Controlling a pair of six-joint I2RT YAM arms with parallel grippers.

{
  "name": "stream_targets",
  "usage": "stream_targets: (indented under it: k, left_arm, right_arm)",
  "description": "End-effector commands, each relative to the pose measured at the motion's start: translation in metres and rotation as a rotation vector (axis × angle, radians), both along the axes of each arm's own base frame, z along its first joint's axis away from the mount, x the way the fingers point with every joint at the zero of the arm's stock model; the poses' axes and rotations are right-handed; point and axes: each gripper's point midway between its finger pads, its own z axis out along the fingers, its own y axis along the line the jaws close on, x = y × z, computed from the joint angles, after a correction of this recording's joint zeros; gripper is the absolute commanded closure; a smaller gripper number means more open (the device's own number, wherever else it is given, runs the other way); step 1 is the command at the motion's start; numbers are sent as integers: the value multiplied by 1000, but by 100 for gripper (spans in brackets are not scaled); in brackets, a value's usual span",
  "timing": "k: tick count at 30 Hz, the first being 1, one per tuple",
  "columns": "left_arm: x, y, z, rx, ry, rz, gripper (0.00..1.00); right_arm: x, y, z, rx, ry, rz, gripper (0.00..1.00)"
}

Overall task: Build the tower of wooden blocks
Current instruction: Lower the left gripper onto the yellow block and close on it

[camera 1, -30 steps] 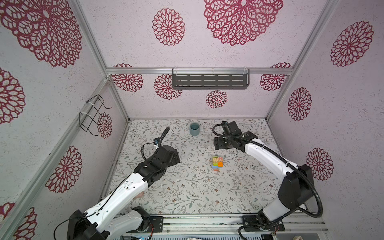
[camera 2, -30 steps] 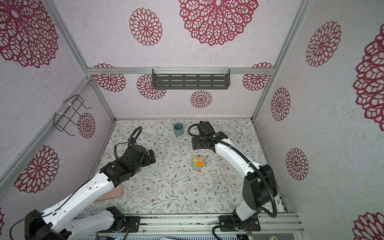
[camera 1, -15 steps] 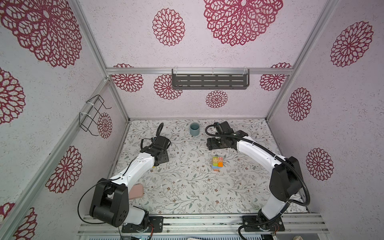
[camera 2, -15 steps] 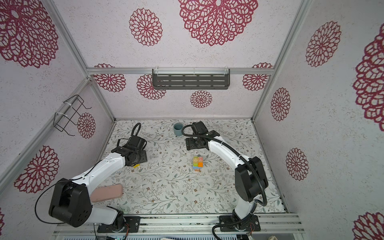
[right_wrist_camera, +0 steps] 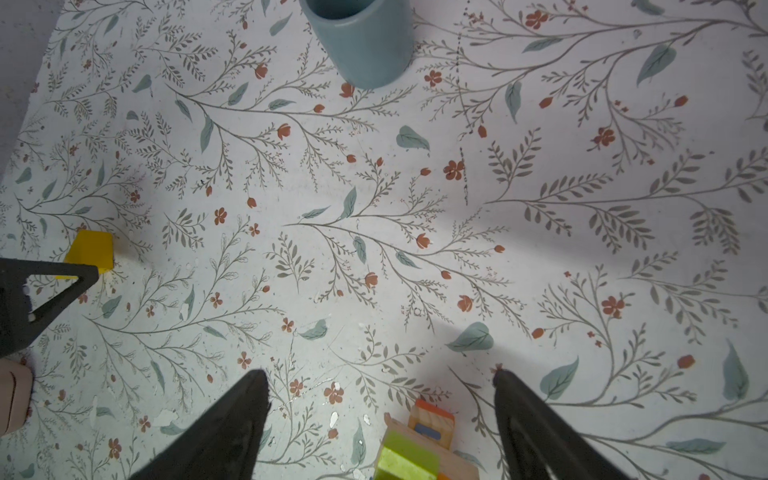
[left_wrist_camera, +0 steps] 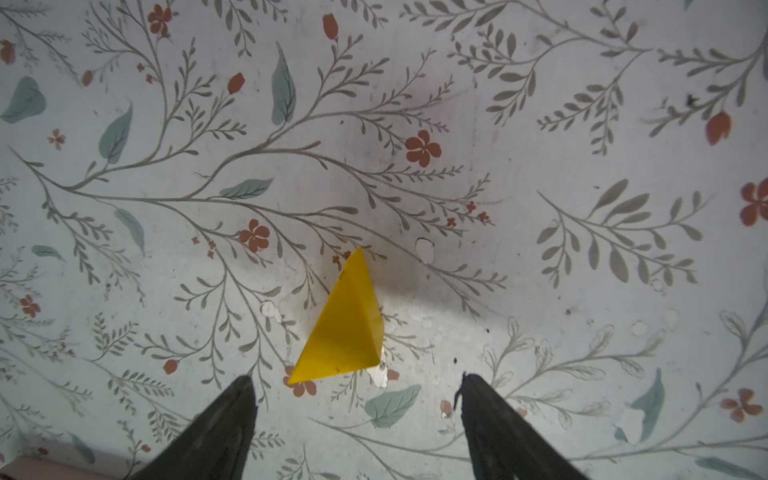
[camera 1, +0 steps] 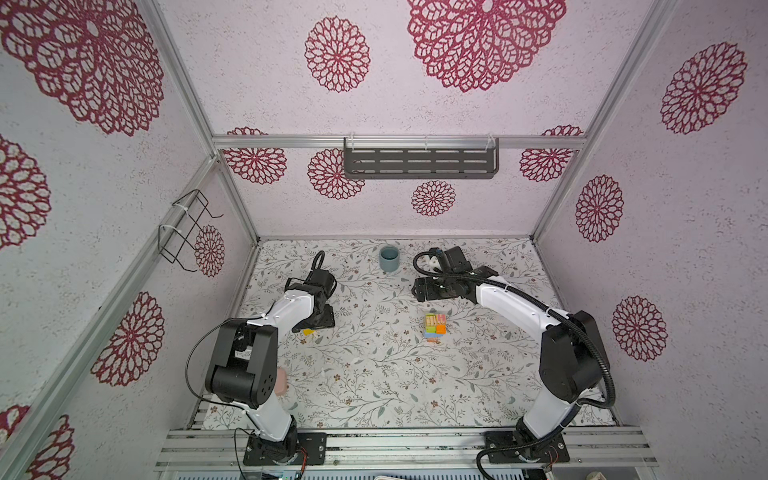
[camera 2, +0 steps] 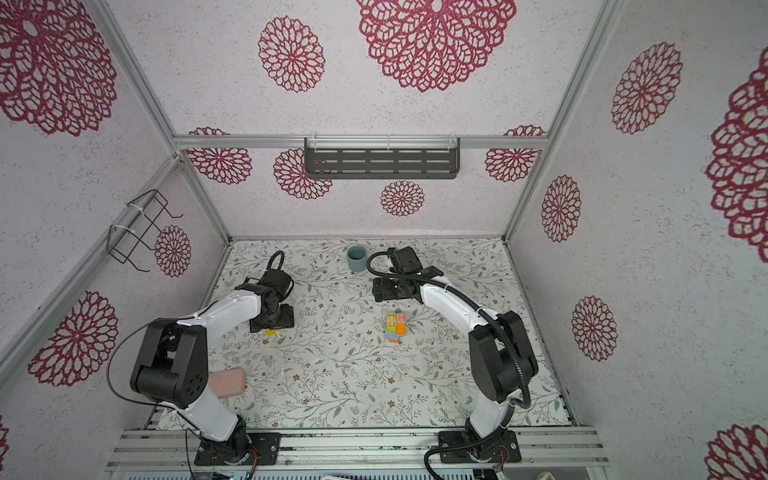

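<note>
The tower is a small stack of wood blocks mid-table, showing green, orange, tan and blue; it also shows in the other top view. In the right wrist view the tower sits low between the spread fingers of my right gripper, which is open and touches nothing. A yellow wedge lies alone on the mat just ahead of my left gripper, open and empty. In a top view the left gripper hangs over the wedge, and the right gripper hovers behind the tower.
A grey-blue cup stands at the back centre, left of the right wrist. A pink flat case lies at the front left by the left arm's base. Walls enclose the mat on three sides.
The left arm has folded back at the elbow and its gripper has come over the yellow wedge. The right gripper has shifted left, behind the tower.
</note>
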Motion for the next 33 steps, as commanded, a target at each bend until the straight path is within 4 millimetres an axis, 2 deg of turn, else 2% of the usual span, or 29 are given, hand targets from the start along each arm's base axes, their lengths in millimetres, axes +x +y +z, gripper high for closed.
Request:
stream_targets:
  k: [1, 6, 12, 18, 26, 33]
  left_arm:
    - [5, 11, -1, 23, 4, 12, 23]
    - [14, 16, -16, -25, 15, 40, 30]
    - [25, 13, -24, -54, 21, 31, 38]
    - [23, 11, -31, -66, 37, 28, 49]
    - [14, 7, -37, -59, 63, 23, 47]
    - [6, 4, -37, -9, 91, 1, 52]
  right_arm:
    - [6, 4, 29, 69, -73, 15, 12]
    - [2, 5, 32, 78, -64, 23, 12]
    - [2, 2, 36, 68, -75, 17, 12]
    - [3, 2, 31, 61, -63, 16, 12]
    - [4, 4, 25, 64, -47, 19, 12]
    - [4, 5, 23, 69, -44, 20, 12]
